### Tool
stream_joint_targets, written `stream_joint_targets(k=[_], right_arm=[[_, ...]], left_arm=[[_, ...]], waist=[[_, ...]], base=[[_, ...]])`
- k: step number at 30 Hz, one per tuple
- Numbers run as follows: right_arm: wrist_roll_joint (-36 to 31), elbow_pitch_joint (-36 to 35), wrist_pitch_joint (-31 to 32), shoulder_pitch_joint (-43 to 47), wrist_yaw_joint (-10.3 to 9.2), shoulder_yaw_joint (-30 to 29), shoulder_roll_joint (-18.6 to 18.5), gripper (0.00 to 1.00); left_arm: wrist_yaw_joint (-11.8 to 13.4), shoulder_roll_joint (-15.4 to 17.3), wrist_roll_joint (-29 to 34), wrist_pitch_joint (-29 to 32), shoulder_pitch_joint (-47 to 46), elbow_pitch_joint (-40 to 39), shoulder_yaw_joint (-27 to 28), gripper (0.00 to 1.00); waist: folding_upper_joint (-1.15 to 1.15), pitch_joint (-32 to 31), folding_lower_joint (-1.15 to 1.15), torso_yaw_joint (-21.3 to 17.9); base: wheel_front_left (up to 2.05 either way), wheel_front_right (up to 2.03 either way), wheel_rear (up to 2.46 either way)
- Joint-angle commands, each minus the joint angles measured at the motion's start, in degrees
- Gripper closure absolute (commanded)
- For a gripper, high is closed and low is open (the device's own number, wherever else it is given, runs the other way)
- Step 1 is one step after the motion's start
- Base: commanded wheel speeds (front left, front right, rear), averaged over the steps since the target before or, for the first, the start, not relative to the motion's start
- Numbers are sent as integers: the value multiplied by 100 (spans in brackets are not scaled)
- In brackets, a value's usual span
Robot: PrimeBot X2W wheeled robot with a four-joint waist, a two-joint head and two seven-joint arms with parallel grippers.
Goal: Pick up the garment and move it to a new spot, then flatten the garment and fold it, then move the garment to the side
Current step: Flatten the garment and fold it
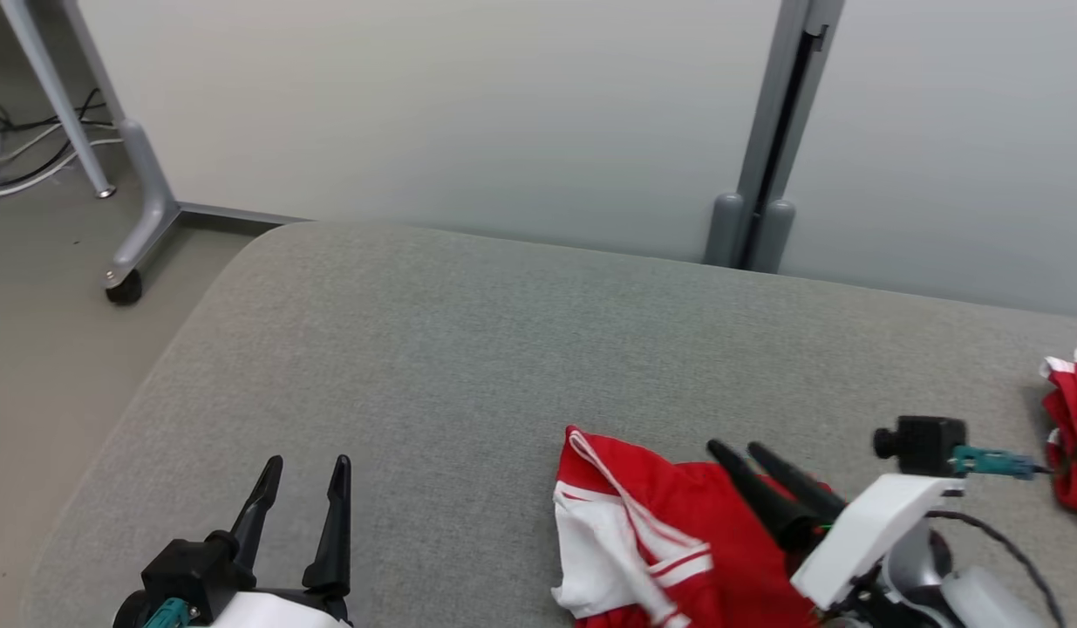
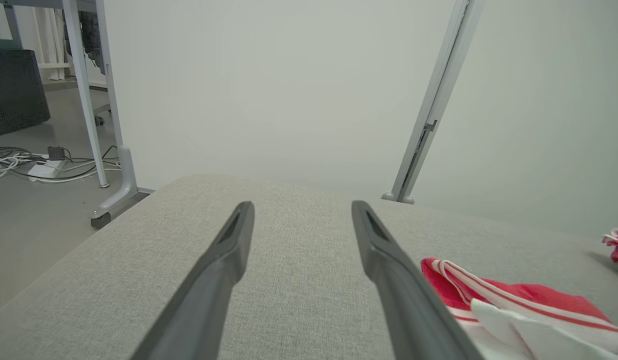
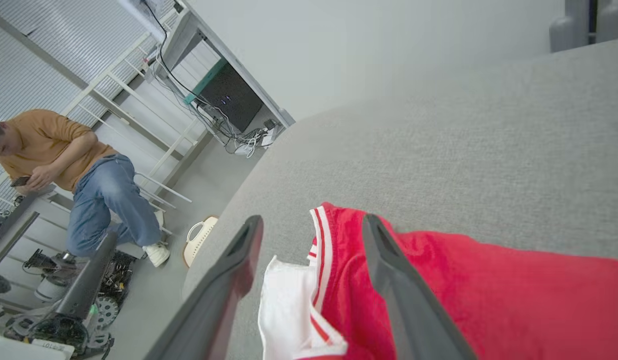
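A red garment (image 1: 643,532) with white stripes and a white panel lies crumpled on the grey padded surface (image 1: 468,349), at the lower middle-right of the head view. My right gripper (image 1: 734,447) hovers over its right part, fingers spread. In the right wrist view the gripper (image 3: 313,222) is open above the garment (image 3: 489,295), and the striped hem shows between the fingers. My left gripper (image 1: 310,460) stands open at the lower left, well apart from the cloth. In the left wrist view that gripper (image 2: 302,205) holds nothing, and the garment (image 2: 514,305) lies to its right.
Another red and white cloth (image 1: 1070,427) lies at the surface's right edge. A pale wall with a grey post (image 1: 769,131) runs behind. A table leg on a caster (image 1: 124,288) and cables (image 1: 32,148) are on the floor left. A person (image 3: 73,165) sits off the left end.
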Motion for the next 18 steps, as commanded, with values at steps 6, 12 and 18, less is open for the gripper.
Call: stream_joint_targets(k=[6, 12, 18], right_arm=[[-197, -154, -865, 227, 5, -563, -424, 0], [-613, 50, -1443, 436, 5, -928, -543, 0], [-1302, 285, -2217, 741, 5, -1378, -495, 0]], left_arm=[[35, 43, -19, -54, 57, -42, 76, 0], [24, 38, 0, -88, 73, -61, 95, 0], [8, 46, 58, -106, 103, -114, 118, 0]], waist=[[0, -55, 0, -269], [0, -89, 0, -355], [0, -140, 0, -395]], base=[[0, 0, 0], [0, 0, 0], [0, 0, 0]])
